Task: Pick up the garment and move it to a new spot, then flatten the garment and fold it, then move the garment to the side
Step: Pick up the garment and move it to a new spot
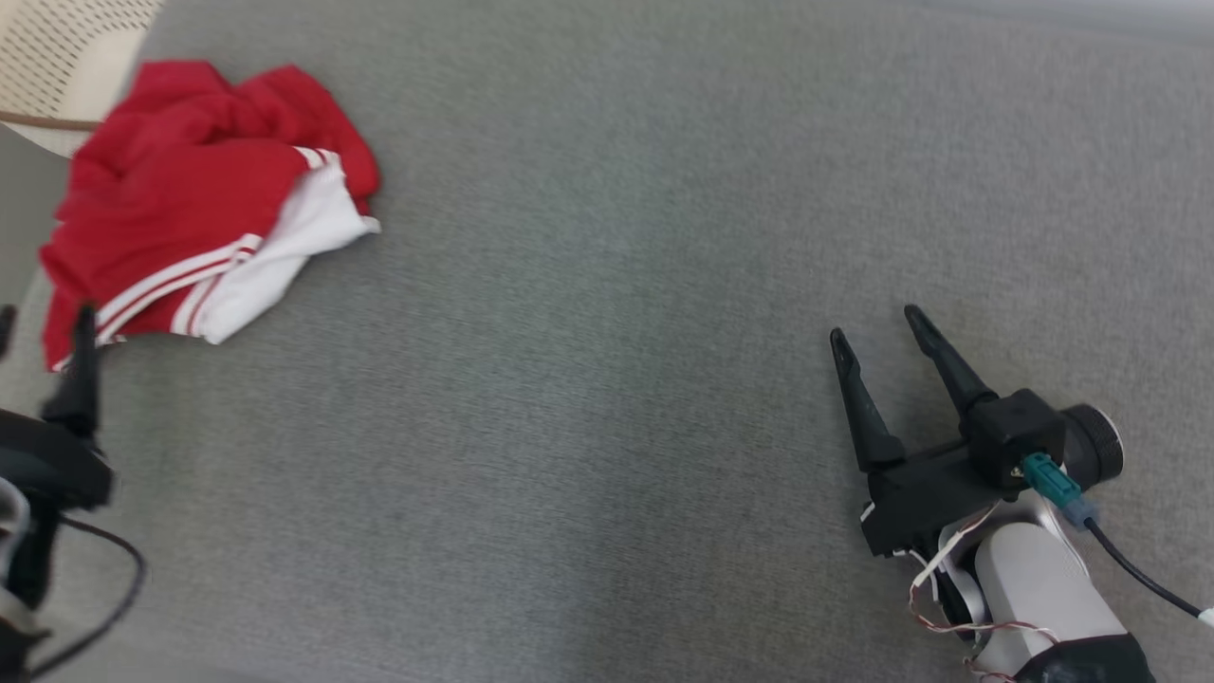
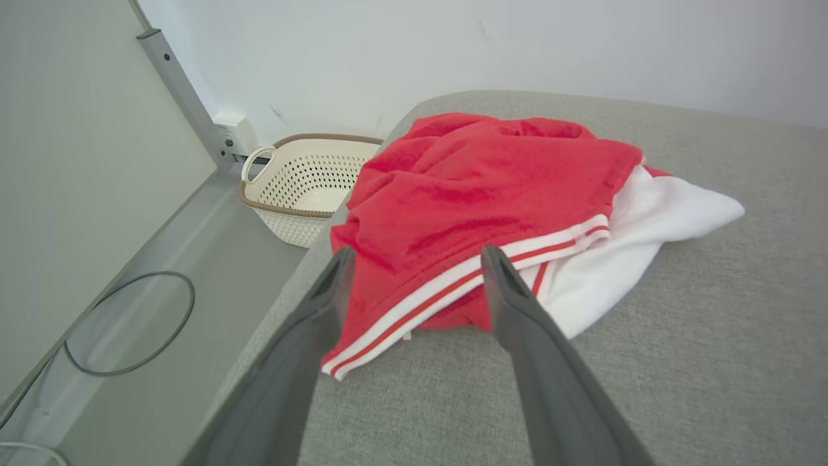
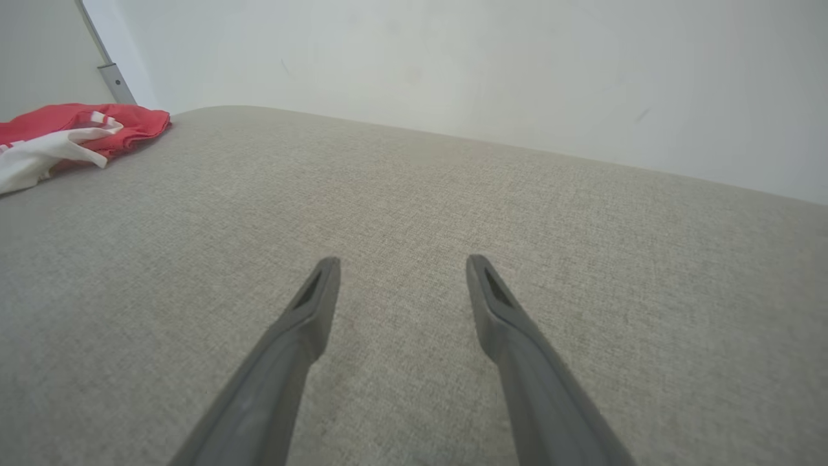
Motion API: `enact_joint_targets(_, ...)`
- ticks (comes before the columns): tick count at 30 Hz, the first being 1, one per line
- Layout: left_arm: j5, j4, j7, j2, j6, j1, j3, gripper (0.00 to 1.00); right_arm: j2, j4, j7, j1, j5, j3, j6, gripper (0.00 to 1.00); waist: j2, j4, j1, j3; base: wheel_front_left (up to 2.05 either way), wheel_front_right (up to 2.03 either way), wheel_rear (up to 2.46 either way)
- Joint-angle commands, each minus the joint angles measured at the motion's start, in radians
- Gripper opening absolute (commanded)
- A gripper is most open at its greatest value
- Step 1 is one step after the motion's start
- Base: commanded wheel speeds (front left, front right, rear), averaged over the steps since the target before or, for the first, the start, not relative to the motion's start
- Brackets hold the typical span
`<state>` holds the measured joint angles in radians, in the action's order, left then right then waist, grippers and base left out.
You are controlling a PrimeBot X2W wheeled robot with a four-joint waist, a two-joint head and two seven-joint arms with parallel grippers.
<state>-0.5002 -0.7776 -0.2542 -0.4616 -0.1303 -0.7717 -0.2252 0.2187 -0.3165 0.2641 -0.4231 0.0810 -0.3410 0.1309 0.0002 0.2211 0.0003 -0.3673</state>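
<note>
Left gripper (image 2: 418, 257): released, its two dark fingers spread wide with nothing clamped between them.
Left gripper position: low over the grey fabric surface (image 1: 607, 398), the tips right at the near hem of the garment — whether they touch the cloth I cannot tell.
Right gripper (image 1: 874, 323): released too, fingers apart and holding nothing; bare grey fabric is under and ahead of it.
Garment (image 1: 190, 190): a red piece with a white part and red-white stripes, crumpled in a heap. It lies directly ahead of the left gripper, and the striped hem runs across the gap between its fingers.
Garment from the right gripper: well apart, far ahead and to its left, near the edge of the surface.
White part: on the right side of the heap as seen from the left gripper, bunched on the fabric.
Basket (image 2: 291, 188): cream, perforated, with a brown rim — it stands on the floor beyond the garment, ahead and to the left of the left gripper, off the surface.
Cable (image 2: 129, 323): a dark loop on the floor, to the left of the left gripper.
</note>
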Motion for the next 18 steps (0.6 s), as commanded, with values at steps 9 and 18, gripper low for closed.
enact_joint_targets(9, -0.231, -0.088, 0.075, -0.119, 0.000, -0.101, -0.132, 1.00, 0.017, 0.032, -0.001, -0.044, -0.027, 0.016, -0.001, 1.00, -0.0002, -0.112, -0.0003, -0.138, 0.00, 0.00, 0.00)
enact_joint_targets(18, -0.348, -0.197, 0.146, -0.113, 0.000, -0.150, -0.177, 0.85, 0.017, 0.046, -0.004, -0.048, -0.033, 0.031, -0.001, 1.00, -0.0002, -0.152, -0.0003, -0.174, 0.00, 0.00, 0.00)
